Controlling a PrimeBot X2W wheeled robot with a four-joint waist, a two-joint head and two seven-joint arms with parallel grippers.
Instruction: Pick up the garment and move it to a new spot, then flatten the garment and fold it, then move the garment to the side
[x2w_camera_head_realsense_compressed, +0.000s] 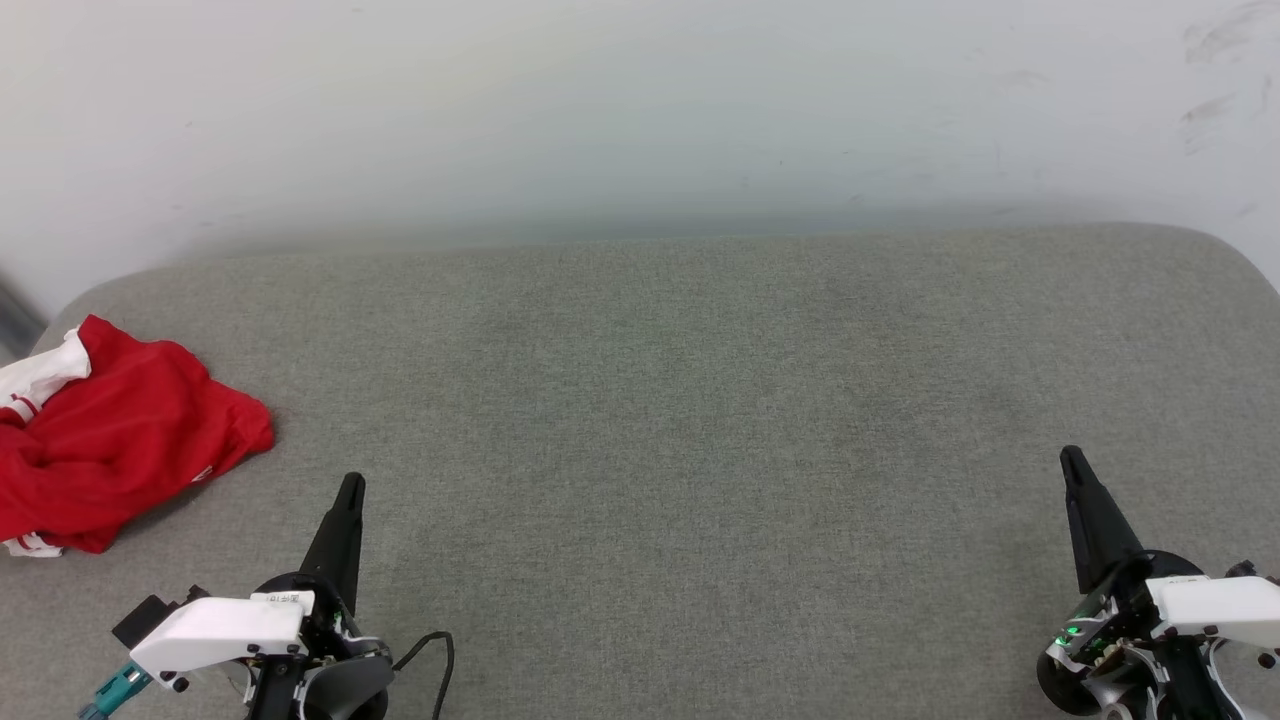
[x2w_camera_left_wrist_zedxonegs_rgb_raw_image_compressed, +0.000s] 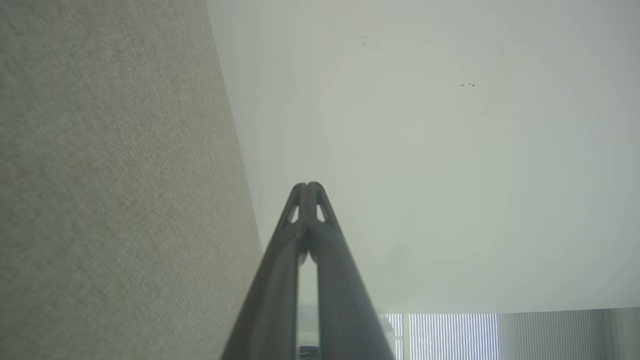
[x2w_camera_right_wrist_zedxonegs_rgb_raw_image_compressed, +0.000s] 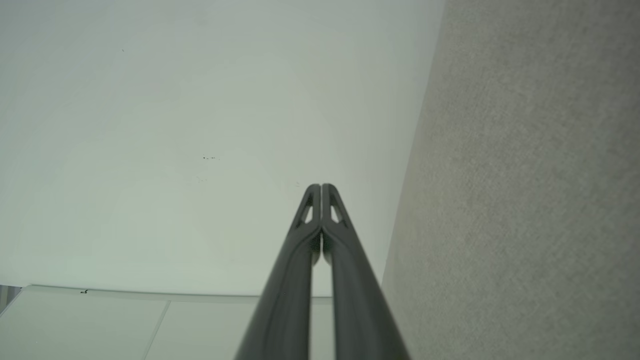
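Grey fabric surface (x2w_camera_head_realsense_compressed: 700, 420), pale wall (x2w_camera_head_realsense_compressed: 640, 100) behind. Garment (x2w_camera_head_realsense_compressed: 120, 440) crumpled at frame's left edge. Left gripper (x2w_camera_head_realsense_compressed: 350, 487), right gripper (x2w_camera_head_realsense_compressed: 1070, 458) — both closed, empty. Left should open wide, pinch thick fold — not a single layer.

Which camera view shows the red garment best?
The head view. There the garment lies crumpled at the left edge of the grey padded surface, red body and a white sleeve visible, partly cut by the frame. Both wrist views face the surface and the pale wall, so they give no help with it.
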